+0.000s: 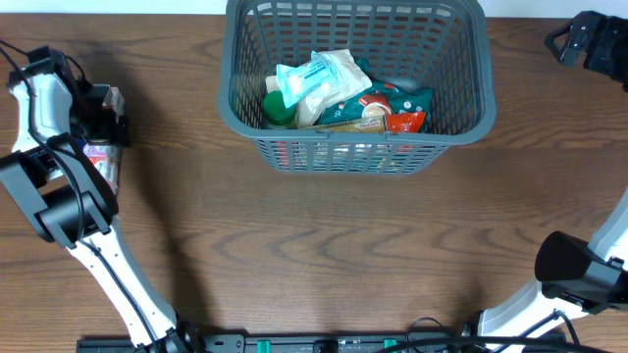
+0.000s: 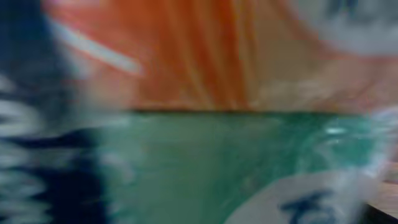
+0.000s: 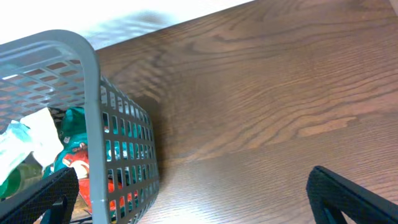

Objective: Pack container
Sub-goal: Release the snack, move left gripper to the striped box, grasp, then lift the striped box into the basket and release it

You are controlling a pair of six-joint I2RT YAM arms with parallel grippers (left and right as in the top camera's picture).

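Overhead: basket [image 1: 353,152] sits far-center on the table [image 1: 324,255], holding a white wipes pack [image 1: 319,78], a green-capped bottle [image 1: 278,110] and some snack packets [image 1: 402,113]. To its right, apart, the right gripper [image 3: 193,183] has fingers spread wide. At far left, the left gripper [image 1: 103,123] is over a packet [image 1: 98,162]; can't tell its grip, wrist view blurred.

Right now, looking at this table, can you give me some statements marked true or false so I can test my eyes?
1. The container has several packets inside. True.
2. The container lies tipped on its side. False: it stands upright, with its opening facing up.
3. The right gripper is clutching a packet. False: its fingers are spread wide over bare table, with nothing between them.
4. The left arm reaches into the container. False: it is at the table's left side, away from the container.
5. The left wrist view is heavily blurred. True.
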